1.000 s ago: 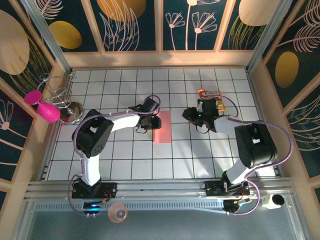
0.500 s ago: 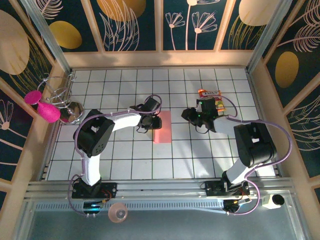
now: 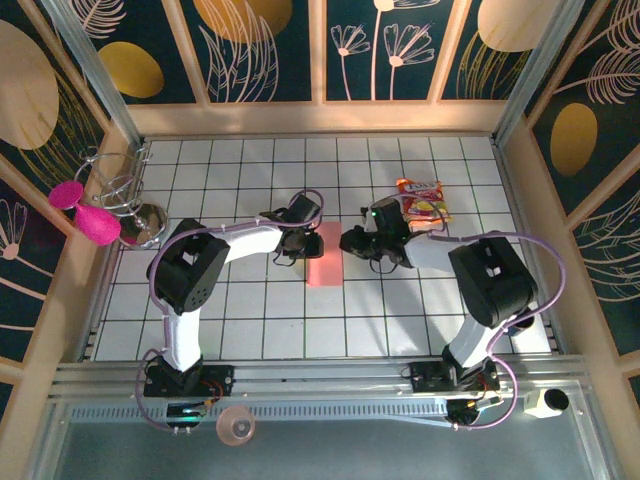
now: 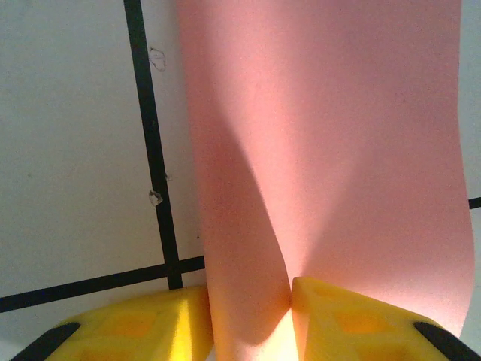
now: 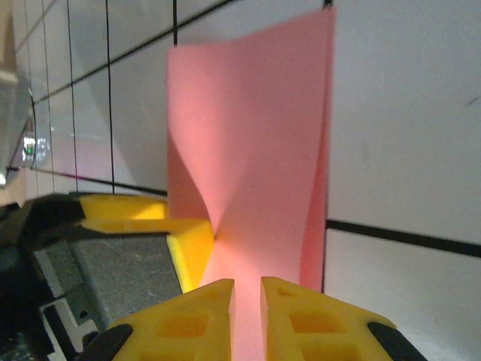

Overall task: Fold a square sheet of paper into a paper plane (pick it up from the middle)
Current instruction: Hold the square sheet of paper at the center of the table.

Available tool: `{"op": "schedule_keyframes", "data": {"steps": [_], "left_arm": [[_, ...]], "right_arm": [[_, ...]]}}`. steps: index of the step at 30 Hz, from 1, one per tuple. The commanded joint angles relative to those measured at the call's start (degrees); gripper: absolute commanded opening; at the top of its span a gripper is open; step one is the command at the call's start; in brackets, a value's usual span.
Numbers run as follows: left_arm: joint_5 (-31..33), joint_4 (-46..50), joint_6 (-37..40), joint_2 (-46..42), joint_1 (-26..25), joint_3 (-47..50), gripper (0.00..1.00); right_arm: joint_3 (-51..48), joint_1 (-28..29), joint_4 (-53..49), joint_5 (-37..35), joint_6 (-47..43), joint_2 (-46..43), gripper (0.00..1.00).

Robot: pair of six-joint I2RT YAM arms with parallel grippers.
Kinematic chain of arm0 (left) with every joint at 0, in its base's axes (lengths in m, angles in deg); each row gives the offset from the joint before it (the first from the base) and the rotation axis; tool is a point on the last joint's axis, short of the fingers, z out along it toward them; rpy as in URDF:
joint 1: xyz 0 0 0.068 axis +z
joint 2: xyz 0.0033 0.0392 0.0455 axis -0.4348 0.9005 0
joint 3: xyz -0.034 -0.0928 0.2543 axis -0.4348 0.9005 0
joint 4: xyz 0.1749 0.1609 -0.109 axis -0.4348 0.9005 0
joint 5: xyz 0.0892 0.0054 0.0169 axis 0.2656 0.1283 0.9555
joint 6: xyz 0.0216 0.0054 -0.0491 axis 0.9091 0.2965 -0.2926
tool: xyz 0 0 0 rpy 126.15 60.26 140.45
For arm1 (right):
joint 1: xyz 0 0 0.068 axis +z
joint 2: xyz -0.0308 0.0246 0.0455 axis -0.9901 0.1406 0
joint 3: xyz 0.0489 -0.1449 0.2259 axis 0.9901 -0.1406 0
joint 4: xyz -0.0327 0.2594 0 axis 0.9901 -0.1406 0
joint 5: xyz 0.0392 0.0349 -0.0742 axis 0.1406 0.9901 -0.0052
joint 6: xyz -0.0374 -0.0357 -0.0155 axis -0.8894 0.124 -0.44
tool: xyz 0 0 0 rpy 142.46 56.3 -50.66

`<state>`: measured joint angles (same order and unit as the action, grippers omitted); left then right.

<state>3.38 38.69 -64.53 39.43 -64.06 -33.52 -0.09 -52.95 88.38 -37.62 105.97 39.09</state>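
Observation:
The square sheet of paper is salmon pink and lies folded into a narrow strip on the tiled floor, its middle bulged upward. My left gripper is at the sheet's left edge. In the left wrist view the left gripper is part open around a raised fold of the paper. My right gripper is just short of the sheet's right edge. In the right wrist view the right gripper has its jaws almost together, and the pink paper fills the narrow gap. The left gripper's yellow finger presses the far side.
A red-and-yellow snack packet lies behind the right gripper. A wire rack with magenta discs stands at the far left. The wooden walls ring the tiled floor. A small white device sits at the near right.
My right gripper has moved left from beside the snack packet to just short of the sheet's right edge, and its jaws have narrowed. The left gripper has kept its place.

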Motion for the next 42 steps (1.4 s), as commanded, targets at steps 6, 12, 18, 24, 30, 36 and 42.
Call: {"op": "schedule_keyframes", "data": {"steps": [6,12,18,24,30,36,42], "left_arm": [[2.91,-1.37,1.16,14.15,0.23,6.79,0.38],[2.92,-1.36,1.5,13.56,0.24,6.88,0.39],[3.27,-0.93,2.58,12.94,0.27,6.18,0.38],[3.01,-1.02,3.12,12.66,0.27,5.8,0.38],[2.59,-0.76,3.04,10.9,0.27,5.39,0.39],[2.08,0.22,1.43,5.07,0.3,4.15,0.45],[-0.5,-0.8,-3.49,-0.22,0.24,6.8,0.51]], "right_arm": [[4.08,1.79,-0.12,2.98,0.53,4.77,0.13],[5.19,1.79,-1.54,3.52,0.47,6.48,0.11],[5.37,1.79,-3.62,2.63,0.28,7.4,0.11],[5.28,1.77,-4.94,2.37,0.22,7.7,0.11],[5.41,1.79,-7.24,0.64,0.12,8.75,0.1],[5.87,1.79,-9.11,-0.51,0.28,9.87,0.1],[5.89,1.79,-8.97,-0.31,0.98,9.74,0.1]]}}
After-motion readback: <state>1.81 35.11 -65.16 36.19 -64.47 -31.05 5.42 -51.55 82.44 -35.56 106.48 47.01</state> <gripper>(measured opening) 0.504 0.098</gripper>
